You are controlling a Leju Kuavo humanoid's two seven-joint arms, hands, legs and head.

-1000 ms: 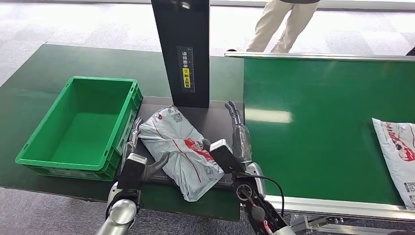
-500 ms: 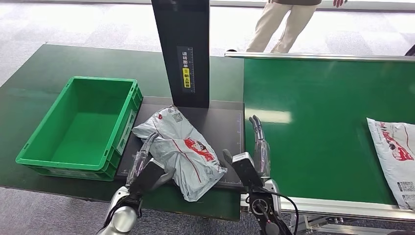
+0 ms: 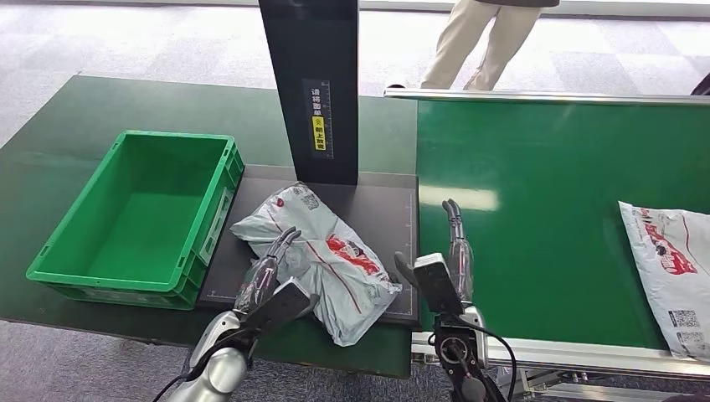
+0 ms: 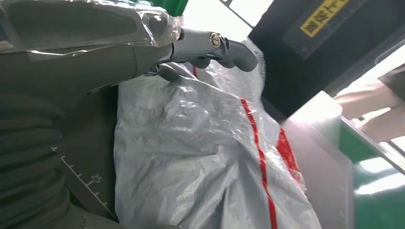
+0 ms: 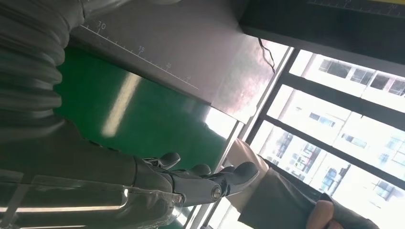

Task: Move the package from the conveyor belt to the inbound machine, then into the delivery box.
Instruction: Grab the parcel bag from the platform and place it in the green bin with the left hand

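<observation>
A crumpled grey package [image 3: 322, 260] with red print lies on the black platform [image 3: 381, 209] of the inbound machine, below its dark upright column [image 3: 310, 84]. My left hand [image 3: 272, 280] rests at the package's near left side, fingers stretched out over the wrinkled plastic [image 4: 205, 143]; the left wrist view shows the hand [image 4: 143, 43] lying flat with nothing gripped. My right hand [image 3: 448, 260] hovers at the conveyor belt's left edge, to the right of the package and apart from it. Its fingers are straight and empty, as in the right wrist view [image 5: 167, 186].
An empty green delivery box [image 3: 138, 218] stands left of the platform. A second printed package [image 3: 670, 268] lies at the right end of the green conveyor belt [image 3: 544, 209]. A person [image 3: 486, 33] stands beyond the belt.
My left hand slid right and slightly back onto the package, which shifted slightly right. My right hand drew away from the package to the belt's edge. The second package moved left along the belt.
</observation>
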